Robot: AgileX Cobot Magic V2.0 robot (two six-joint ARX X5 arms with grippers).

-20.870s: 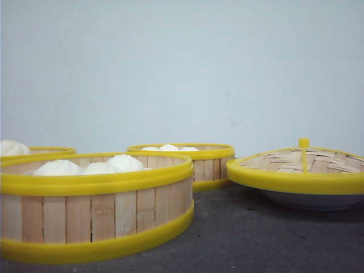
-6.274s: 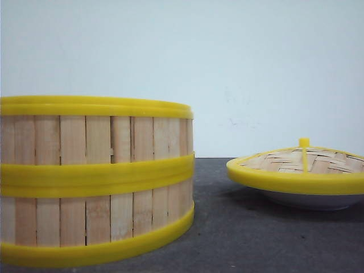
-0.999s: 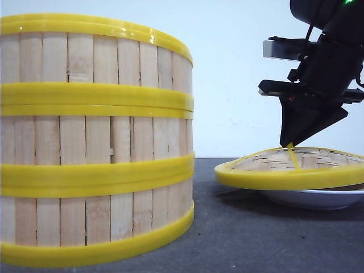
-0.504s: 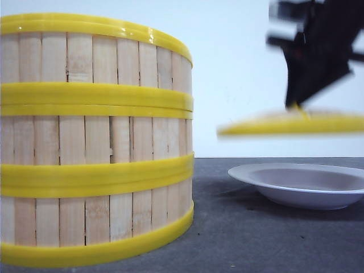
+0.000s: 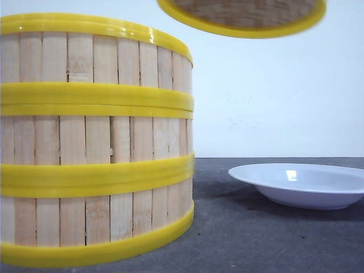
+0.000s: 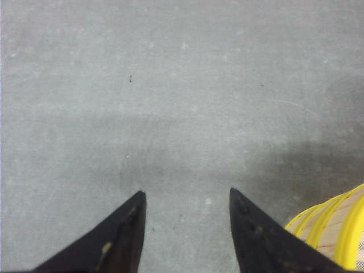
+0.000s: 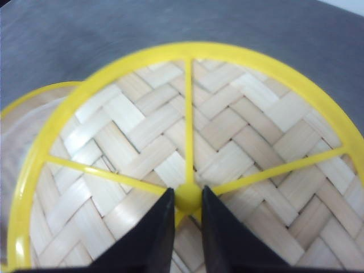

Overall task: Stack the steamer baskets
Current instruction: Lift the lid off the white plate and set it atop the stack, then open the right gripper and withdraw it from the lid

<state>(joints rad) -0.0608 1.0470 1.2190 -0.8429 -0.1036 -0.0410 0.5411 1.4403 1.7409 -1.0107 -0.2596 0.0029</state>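
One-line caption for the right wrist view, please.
Right gripper pinching the yellow knob of the round woven-bamboo lid, held above grey tabletop.

In the front view the stack of steamer baskets (image 5: 94, 139) runs off the left edge and hides its own contents, the woven lid (image 5: 242, 17) is cut by the top edge, blurred, with the right hand (image 7: 186, 219) holding it out of frame, and the plate (image 5: 298, 185) is clipped at right.
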